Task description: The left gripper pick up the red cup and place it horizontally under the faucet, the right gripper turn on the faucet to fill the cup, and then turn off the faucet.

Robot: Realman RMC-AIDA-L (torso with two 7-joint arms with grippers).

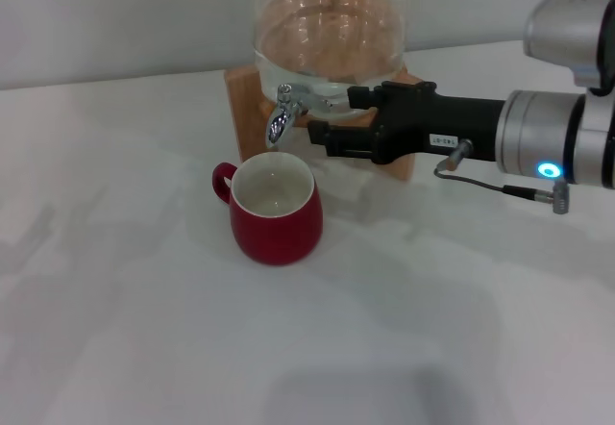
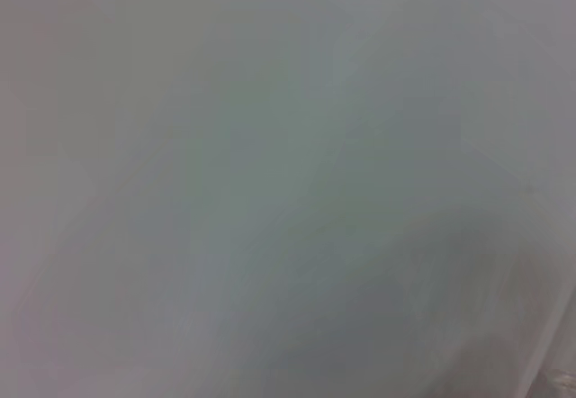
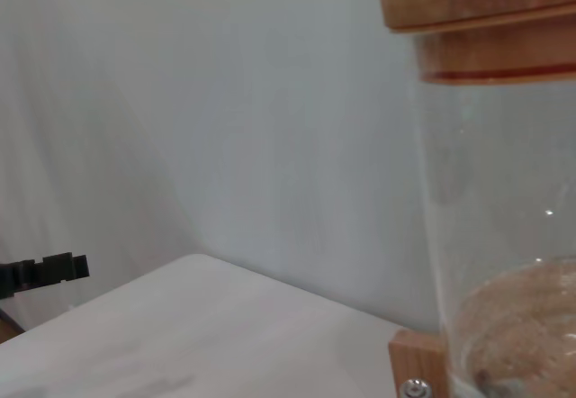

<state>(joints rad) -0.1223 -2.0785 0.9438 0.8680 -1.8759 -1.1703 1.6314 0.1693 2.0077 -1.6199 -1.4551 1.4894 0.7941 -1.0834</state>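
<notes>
The red cup (image 1: 277, 215) stands upright on the white table, white inside showing, its handle on the left. Its mouth is right under the spout of the silver faucet (image 1: 280, 123). My right gripper (image 1: 329, 117) reaches in from the right at faucet height. Its black fingers (image 1: 336, 142) stand apart, the upper one just right of the faucet's lever and the lower one just above the cup's rim. A small black claw far off in the right wrist view (image 3: 43, 270) looks like my left gripper. It is away from the cup and absent from the head view.
The faucet belongs to a glass water dispenser (image 1: 329, 36) on a wooden base (image 1: 242, 108) at the back of the table (image 1: 144, 329). The dispenser's glass wall and wooden lid fill one side of the right wrist view (image 3: 486, 191). The left wrist view shows only a blank pale surface.
</notes>
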